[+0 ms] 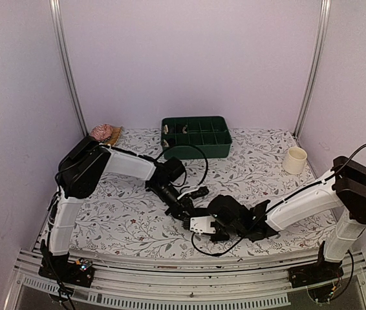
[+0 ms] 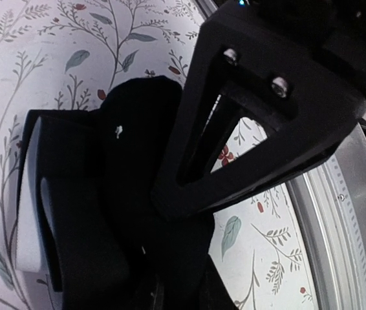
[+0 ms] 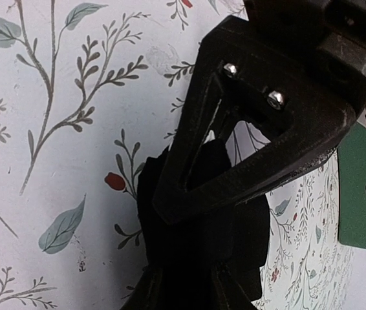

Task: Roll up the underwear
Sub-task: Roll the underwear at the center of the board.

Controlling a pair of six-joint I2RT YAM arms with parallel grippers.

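The underwear (image 2: 138, 123) is a bunched piece of plain black fabric lying on the flowered tablecloth (image 1: 125, 213) near the table's front middle. My left gripper (image 2: 176, 284) reaches in from the left and is shut on the fabric, which fills the space between its fingers. In the right wrist view the same black underwear (image 3: 154, 194) bulges out around my right gripper (image 3: 196, 271), whose fingers are closed on it. From above, the left gripper (image 1: 188, 211) and right gripper (image 1: 210, 223) meet almost tip to tip, and the fabric between them is mostly hidden.
A green compartment tray (image 1: 199, 145) stands at the back centre, with something black and white in its left end. A cream cup (image 1: 295, 160) sits at the back right. A pinkish object (image 1: 103, 133) lies at the back left. The table's metal front rail (image 2: 338, 213) runs close by.
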